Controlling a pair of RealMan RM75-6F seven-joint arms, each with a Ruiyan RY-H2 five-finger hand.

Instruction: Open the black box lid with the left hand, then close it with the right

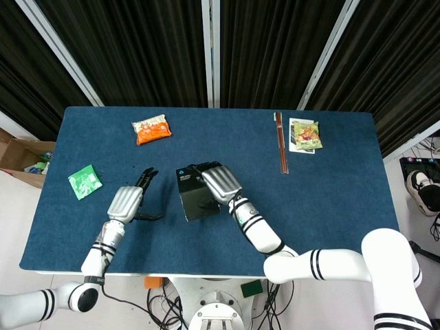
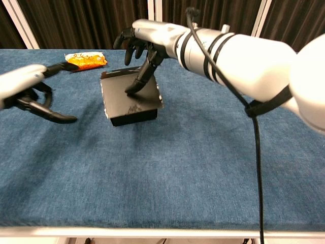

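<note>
The black box (image 1: 193,201) (image 2: 131,100) stands mid-table with its lid down flat, turned slightly askew. My right hand (image 1: 218,183) (image 2: 142,41) is over the box's top, and one of its fingers (image 2: 137,81) presses on the lid while the others stay spread and partly curled. My left hand (image 1: 126,203) (image 2: 29,89) hovers to the left of the box, clear of it, fingers apart and holding nothing.
An orange snack packet (image 1: 151,129) (image 2: 85,61) lies at the back left and a green packet (image 1: 84,181) near the left edge. Red chopsticks (image 1: 280,141) and a snack bag (image 1: 305,133) lie at the back right. A cardboard box (image 1: 20,155) sits off the table's left side.
</note>
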